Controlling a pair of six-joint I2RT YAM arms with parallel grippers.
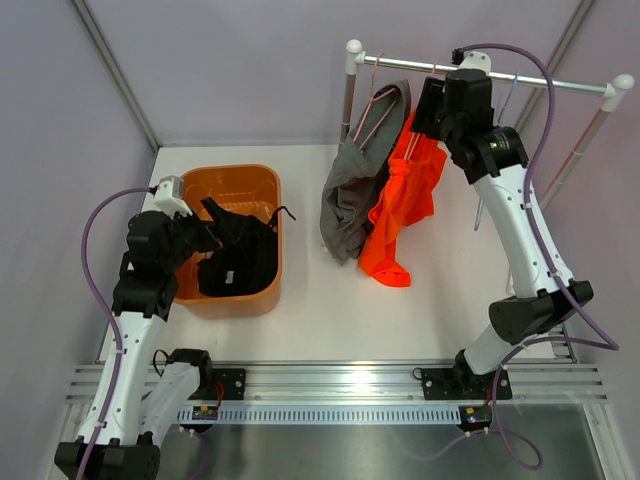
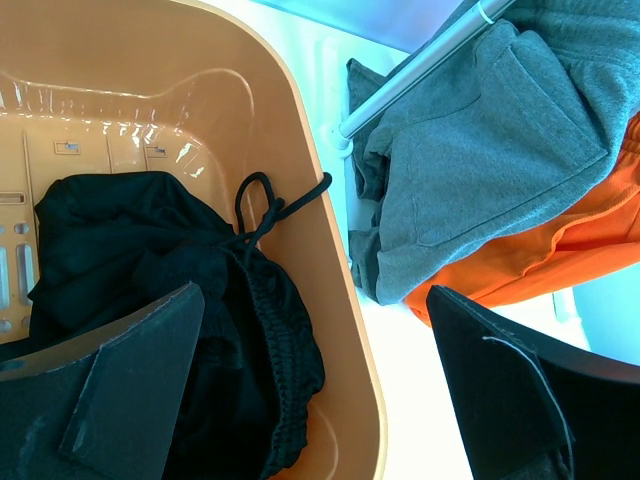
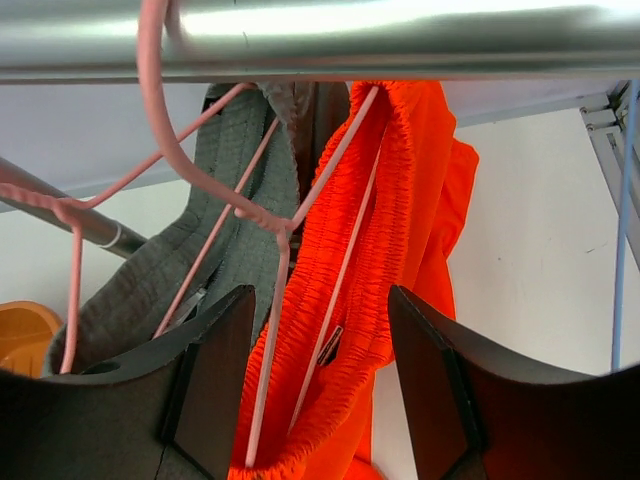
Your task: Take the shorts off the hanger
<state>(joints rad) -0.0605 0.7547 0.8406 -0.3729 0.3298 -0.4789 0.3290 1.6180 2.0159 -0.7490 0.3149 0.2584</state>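
Note:
Black shorts (image 1: 238, 262) lie bunched in the orange bin (image 1: 262, 180); their drawstring (image 2: 262, 205) drapes over the bin wall. My left gripper (image 1: 205, 237) hovers over that bin, open and empty (image 2: 315, 293). Grey shorts (image 1: 350, 195) and bright orange shorts (image 1: 405, 210) hang from pink hangers (image 3: 270, 225) on the metal rail (image 1: 480, 75). My right gripper (image 1: 418, 125) is up at the rail, open, its fingers on either side of the orange shorts' waistband (image 3: 385, 200) and the hanger's wires, gripper (image 3: 318, 300). The grey shorts (image 3: 150, 285) hang just left of it.
The rail stands on white posts (image 1: 353, 50) at the back of the white table (image 1: 330, 310). A blue hanger (image 3: 622, 230) hangs right of the orange shorts. The bin's rim (image 2: 340, 300) runs between my left fingers. Lavender-grey walls enclose the back and sides.

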